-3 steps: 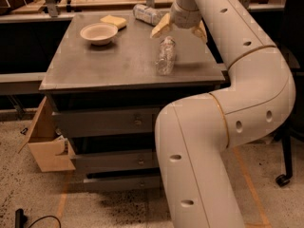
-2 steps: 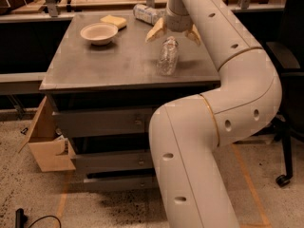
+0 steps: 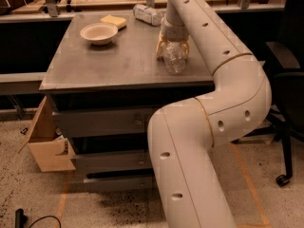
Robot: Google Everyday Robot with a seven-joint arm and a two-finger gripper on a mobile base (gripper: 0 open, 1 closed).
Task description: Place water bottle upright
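The gripper [image 3: 173, 45] is sitting lower than before, closing around the water bottle [image 3: 174, 61] on the tabletop [image 3: 109, 63] right of the bowl [image 3: 99, 32].

No text can be read, none on the water bottle [image 3: 174, 62]. The tool [image 3: 173, 47] is at its top — toward 3 o'clock on the worktop [image 3: 109, 65].

The gripper [image 3: 173, 48] sits over the table's [image 3: 109, 63] right side, right above the water bottle [image 3: 174, 61], whose upper end seems to vanish behind it (only the crinkly lower body shows). The bottle is lying on its side. The arm [image 3: 237, 80] hides one end of the stouter bottle [image 3: 145, 14]. The right edge cuts off the black chair [image 3: 287, 80].
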